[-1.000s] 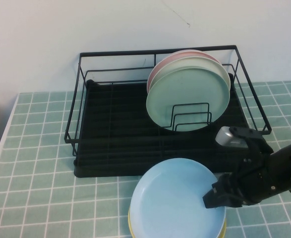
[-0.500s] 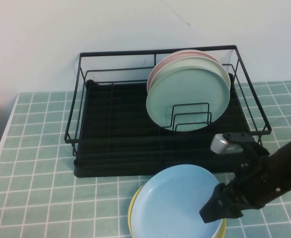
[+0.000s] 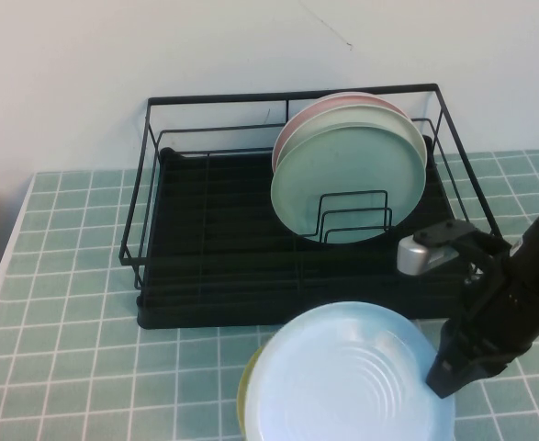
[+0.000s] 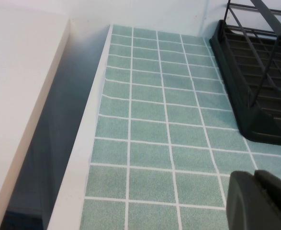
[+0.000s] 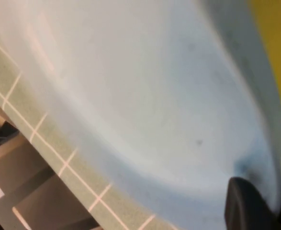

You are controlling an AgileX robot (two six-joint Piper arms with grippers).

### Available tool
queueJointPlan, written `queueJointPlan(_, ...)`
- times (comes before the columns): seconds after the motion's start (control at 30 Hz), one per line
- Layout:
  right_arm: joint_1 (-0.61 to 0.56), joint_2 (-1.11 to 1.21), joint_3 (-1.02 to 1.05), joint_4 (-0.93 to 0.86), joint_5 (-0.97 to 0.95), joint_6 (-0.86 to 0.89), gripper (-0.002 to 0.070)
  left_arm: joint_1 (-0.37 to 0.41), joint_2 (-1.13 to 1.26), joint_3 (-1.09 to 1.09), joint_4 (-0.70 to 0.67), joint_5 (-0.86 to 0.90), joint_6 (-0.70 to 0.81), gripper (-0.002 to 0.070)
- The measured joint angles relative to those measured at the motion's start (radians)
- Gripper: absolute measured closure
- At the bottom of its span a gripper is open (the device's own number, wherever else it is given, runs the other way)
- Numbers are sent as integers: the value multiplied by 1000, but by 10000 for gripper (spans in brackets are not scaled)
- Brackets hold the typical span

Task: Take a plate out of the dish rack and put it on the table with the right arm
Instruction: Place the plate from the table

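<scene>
Right gripper (image 3: 445, 372) at the end of the right arm (image 3: 517, 294), low in front of the dish rack (image 3: 214, 248). Clamped on the rim of the plate (image 3: 342, 377), going by the dark finger wrapped over the blue edge in the right wrist view.

Out of the rack, the plate, and not flat on the worktop (image 3: 67, 276). Spreads away from the gripper toward the robot's left, held by 1 edge only, tilted so that its broad face with faint rings turns up toward the high camera. No long axis to reckon with on a round plate; only the tilt counts.

Beneath its far side from the gripper, a sliver of a yellow plate (image 3: 243, 404). Whether touching or just above cannot be told.

Probably the picking-up step. Calls for lifting the plate clear of the yellow plate. Risk, as a judgement: a 1-edge hold on a tilted plate could let it slip or land rim first.

Behind the gripper, standing in the rack, a mint-green plate (image 3: 347, 179), well apart from the held plate.

Left gripper (image 4: 262, 201) parked over the worktop's left side, near the rack's left end, far from the plate; closed. Right arm clearly the nearer one.
</scene>
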Motion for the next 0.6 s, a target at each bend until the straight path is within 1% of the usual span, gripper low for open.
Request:
queueJointPlan(0.07,0,-17,-10,-7,7,2,642,0,0,0,0,0,0,678)
queueJointPlan(0.17,0,-48,-16,-13,7,2,664,0,0,0,0,0,0,678)
queueJointPlan(0.27,0,-56,-19,-14,-20,2,665,0,0,0,0,0,0,678)
queueJointPlan(0.47,0,-56,-19,28,-150,2,666,0,0,0,0,0,0,678)
queueJointPlan(0.6,0,-49,-19,45,-174,2,666,0,0,0,0,0,0,678)
